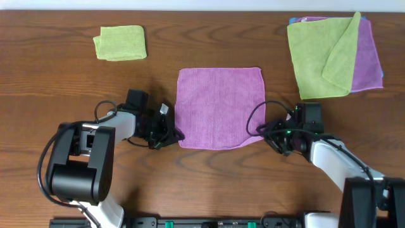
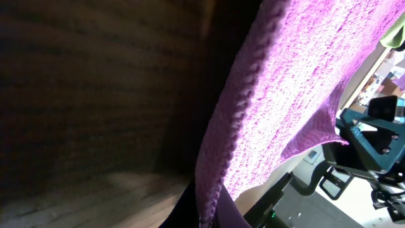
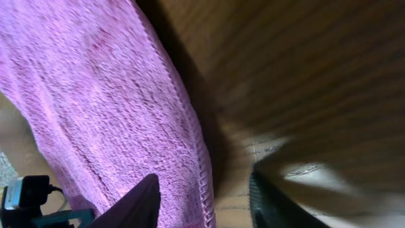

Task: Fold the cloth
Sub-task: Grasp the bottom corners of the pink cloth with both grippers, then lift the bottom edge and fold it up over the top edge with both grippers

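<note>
A dark brown wood-grain table [image 1: 63, 82] carries three separate lots of cloth. A pink cloth [image 1: 219, 106] lies spread flat near the middle, roughly square, its near edge slightly rumpled at both corners. Well apart, at the far left, sits a small folded green cloth [image 1: 120, 43]. At the far right a larger green cloth [image 1: 316, 57], one corner turned over, overlaps a purple cloth [image 1: 370, 63], with a blue edge [image 1: 296, 20] showing beneath.
</note>
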Tool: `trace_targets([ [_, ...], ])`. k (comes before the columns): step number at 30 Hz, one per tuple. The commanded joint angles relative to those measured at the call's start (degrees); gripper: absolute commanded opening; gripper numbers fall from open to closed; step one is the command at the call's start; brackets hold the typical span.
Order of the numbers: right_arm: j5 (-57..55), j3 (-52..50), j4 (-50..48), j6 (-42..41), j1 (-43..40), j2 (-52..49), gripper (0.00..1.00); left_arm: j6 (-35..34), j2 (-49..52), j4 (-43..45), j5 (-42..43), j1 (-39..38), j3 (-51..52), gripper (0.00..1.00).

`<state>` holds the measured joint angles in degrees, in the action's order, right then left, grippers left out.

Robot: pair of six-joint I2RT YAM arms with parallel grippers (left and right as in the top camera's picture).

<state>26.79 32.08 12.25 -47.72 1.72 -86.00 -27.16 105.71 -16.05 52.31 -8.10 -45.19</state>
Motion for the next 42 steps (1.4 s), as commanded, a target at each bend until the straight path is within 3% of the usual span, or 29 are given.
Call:
trace_targets([
  [1,0.79,-0.48,-0.5,-1.11,1.33,-1.27,0.41,0.57,0.42,-0.15,0.22,-0.17,0.17,0.06],
  [3,0.94,-0.48,-1.22,-1.09,1.73,-1.29,0.33,0.57,0.42,-0.15,0.24,-0.17,0.17,0.06],
  [7,2.51,-0.48,-3.45,0.7,1.9,-1.2,0.01,1.84,0.42,-0.11,0.04,-0.15,0.15,0.06],
  [27,2.99,-0.48,6.29,15.23,1.9,3.54,0.01,11.91,-4.72,-10.95,-0.46,0.59,0.15,0.06],
  [34,-1.55,-0.46,4.85,18.29,1.92,8.66,0.01,6.88,-13.53,-8.76,-5.55,0.59,0.07,0.06],
  [42,-4.72,-0.46,-5.44,18.47,1.92,8.57,0.01,-4.04,-14.6,4.44,-7.82,0.59,0.07,0.06],
])
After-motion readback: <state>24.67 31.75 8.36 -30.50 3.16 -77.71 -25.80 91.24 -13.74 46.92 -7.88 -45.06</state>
